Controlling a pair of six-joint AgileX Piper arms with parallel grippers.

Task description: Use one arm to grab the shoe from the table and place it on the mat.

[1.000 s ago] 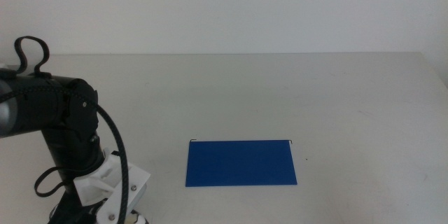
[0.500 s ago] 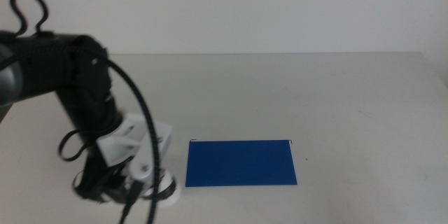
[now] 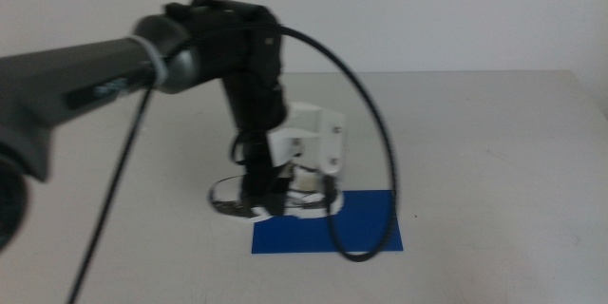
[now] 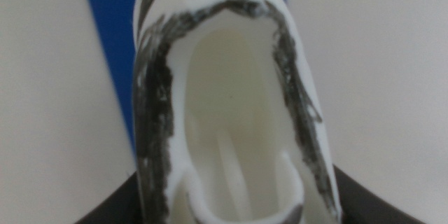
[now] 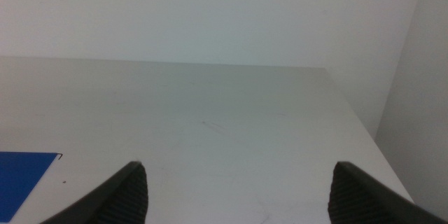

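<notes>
Right, status by view.

Middle view, arm: my black and grey jointed left arm (image 3: 190, 43) reaches in from the left, wrist turned down over the far left corner of the flat deep-blue rectangular mat (image 3: 366, 228).
Middle view, claw: left gripper (image 3: 264, 199) is clamped on the small white sneaker with black mottled patches (image 3: 233, 199); the black gripper fingers cover its middle.
Middle view, shoe position: one end sticks out past the mat's left edge, the other end sits over the mat, about halfway across its width. I can't tell whether the sole touches the large plain white matte table (image 3: 494, 142) or hangs just above it.
Left wrist view: the sneaker (image 4: 224, 91) fills the frame directly between my dark jaws, cream inside facing the camera. Its long axis runs straight away from the wrist, with the far end over the mat (image 4: 112, 49).
Key relation: mat centre lies to the right of the shoe's middle, so I judge a sideways shift comes before release.
Right wrist view: right gripper (image 5: 238, 189) spread wide, nothing between the jaws, waiting off to the right over bare table; only a mat corner (image 5: 24, 175) shows.
Hidden: jaw contact points and the shoe's straps are cut off in the left wrist view.
</notes>
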